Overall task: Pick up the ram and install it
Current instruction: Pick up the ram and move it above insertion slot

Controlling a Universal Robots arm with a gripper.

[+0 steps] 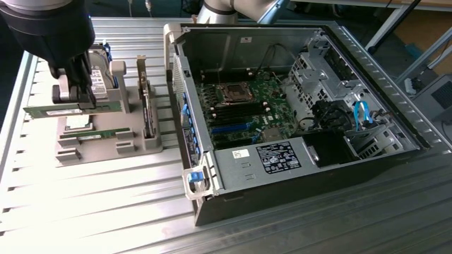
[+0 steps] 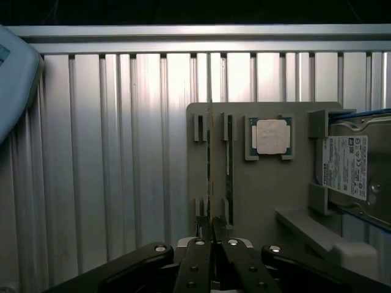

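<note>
Got the ram (image 1: 48,111) pinched across its thin faces by the gripper (image 1: 80,103), fingers (image 2: 198,262) squeezed nearly together on it. Holding it level, lifted well above the grey holder (image 1: 106,152), over the slotted end. Can also make out a second green stick (image 1: 88,135) seated in a holder slot right beside that, a silver processor chip (image 2: 272,135) further along the holder, then a hard drive (image 2: 348,165) at its edge. Open PC case (image 1: 297,106) beside the holder, toward the exterior view's right.
</note>
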